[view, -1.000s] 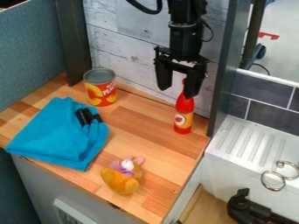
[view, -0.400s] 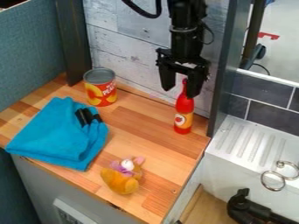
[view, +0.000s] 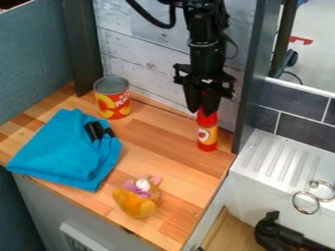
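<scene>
We saw a red bottle (view: 207,133) standing upright on the wooden counter (view: 160,139), right of the centre of the frame, with a yellow-orange label on its lower part. Its red walls hid whatever was inside. In the upper left we noticed a can (view: 112,100) upright near the white plank wall (view: 140,54), its grey top facing up and its red and yellow label towards us; we could not tell what it held.

The arm came in from the top edge, and we saw the black gripper (view: 203,111) hanging almost straight down over the bottle. Its two fingers were drawn in close, one on either side of the bottle's neck, clasping it with only the neck's width between them.

At the left we had a folded blue cloth (view: 62,147) with a black strip-like piece (view: 98,130) on it, and at the lower centre a small orange plush toy (view: 136,201). On the right we saw a white ridged ledge (view: 272,159) with metal rings (view: 305,203) at its edge.
</scene>
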You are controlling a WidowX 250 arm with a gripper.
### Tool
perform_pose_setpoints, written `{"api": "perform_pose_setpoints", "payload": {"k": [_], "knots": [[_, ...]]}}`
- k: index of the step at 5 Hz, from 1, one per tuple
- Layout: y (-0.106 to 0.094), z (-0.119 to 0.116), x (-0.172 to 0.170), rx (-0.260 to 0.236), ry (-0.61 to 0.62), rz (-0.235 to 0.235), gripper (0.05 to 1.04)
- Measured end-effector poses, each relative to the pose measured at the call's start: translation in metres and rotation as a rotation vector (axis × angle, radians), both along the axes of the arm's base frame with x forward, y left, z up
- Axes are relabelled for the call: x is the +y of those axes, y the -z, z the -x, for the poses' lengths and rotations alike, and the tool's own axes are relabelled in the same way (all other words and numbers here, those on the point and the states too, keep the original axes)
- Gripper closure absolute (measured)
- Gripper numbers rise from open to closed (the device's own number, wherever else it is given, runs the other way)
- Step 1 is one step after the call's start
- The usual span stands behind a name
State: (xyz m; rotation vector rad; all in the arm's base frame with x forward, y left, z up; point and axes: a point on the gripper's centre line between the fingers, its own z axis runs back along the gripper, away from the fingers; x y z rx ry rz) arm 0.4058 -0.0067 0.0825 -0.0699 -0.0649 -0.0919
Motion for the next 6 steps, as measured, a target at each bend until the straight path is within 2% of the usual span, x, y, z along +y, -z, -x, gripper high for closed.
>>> {"api": "perform_pose_setpoints", "payload": {"k": [1, 2, 3, 4, 5, 6], "knots": [[-0.001, 0.003, -0.001, -0.004, -0.031, 0.01, 0.713], [-0.026, 0.01, -0.002, -0.045, -0.044, 0.023, 0.713], [-0.053, 0.035, 0.0, -0.036, -0.074, 0.004, 0.713], [-0.075, 0.066, 0.004, 0.028, -0.111, -0.049, 0.713], [-0.07, 0.089, -0.019, 0.142, -0.061, -0.073, 0.713], [-0.069, 0.101, -0.017, 0.159, -0.068, -0.112, 0.713]]}}
